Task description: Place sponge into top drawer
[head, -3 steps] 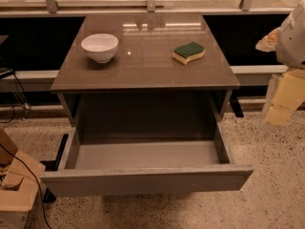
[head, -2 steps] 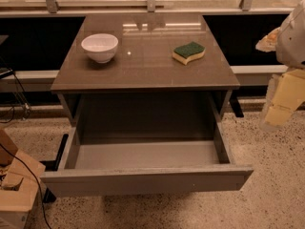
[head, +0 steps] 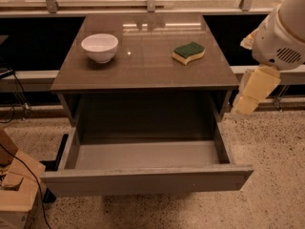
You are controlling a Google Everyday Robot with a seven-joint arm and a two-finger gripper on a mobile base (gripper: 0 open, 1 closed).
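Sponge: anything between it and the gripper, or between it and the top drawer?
Nothing visible. The sponge lies right on the countertop, the gripper hangs beyond its right edge, the top drawer stands open below; the white bowl sits far left.

Brown tabletop [head: 143,68] has the sponge [head: 188,52] on it, nearer the gripper [head: 247,101] hanging off its edge, white bowl [head: 99,46] farther off.

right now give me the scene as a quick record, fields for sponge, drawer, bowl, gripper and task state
sponge: lies on the cabinet top, right side, green face up
top drawer: pulled open below the top, grey floor showing
white bowl: upright on the cabinet top, left side
gripper: beside the cabinet's right edge, apart from the sponge
task state: sponge not yet picked up, not in the drawer
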